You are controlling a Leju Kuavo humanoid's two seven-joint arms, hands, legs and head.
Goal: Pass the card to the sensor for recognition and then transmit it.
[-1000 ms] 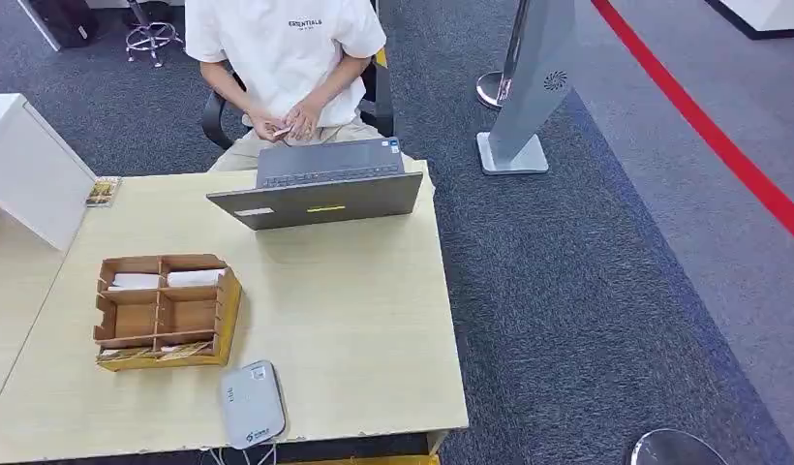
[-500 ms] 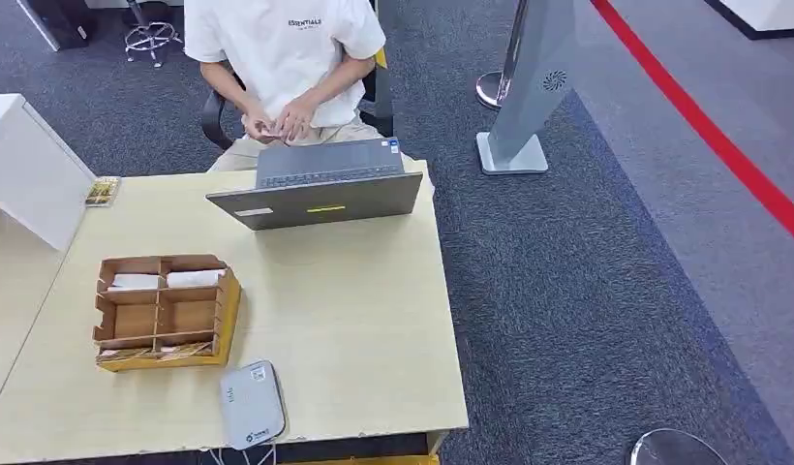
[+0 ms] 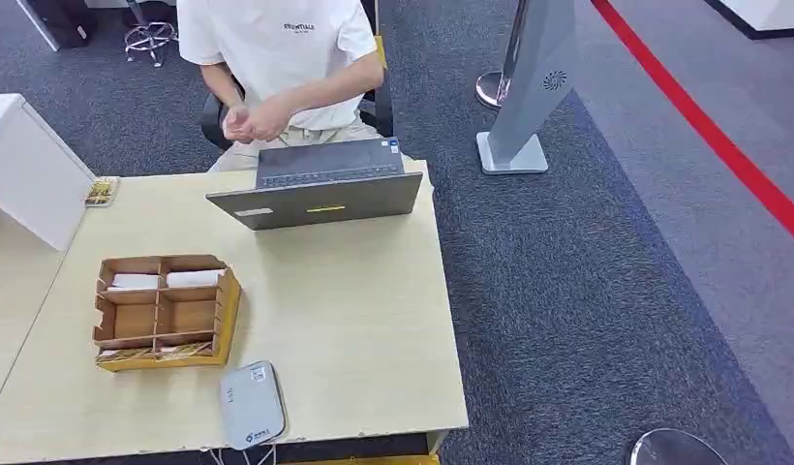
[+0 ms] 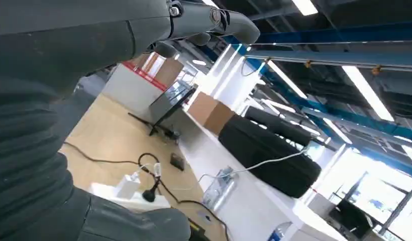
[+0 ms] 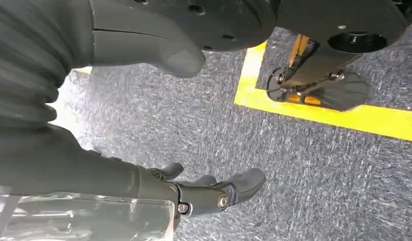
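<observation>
White cards (image 3: 166, 279) in tray (image 3: 166, 312), hands (image 5: 159, 120) well apart.

You had the sensor (image 3: 251, 404) at the table's (image 3: 364, 320) near edge, the divided box (image 3: 166, 311) just behind-left. The laptop (image 3: 319, 190) stood far, a person (image 3: 277, 58) behind it.

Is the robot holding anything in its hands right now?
No. The left hand and the right hand both hold nothing, fingers apart. The cards sit in the wooden organizer on the table.
</observation>
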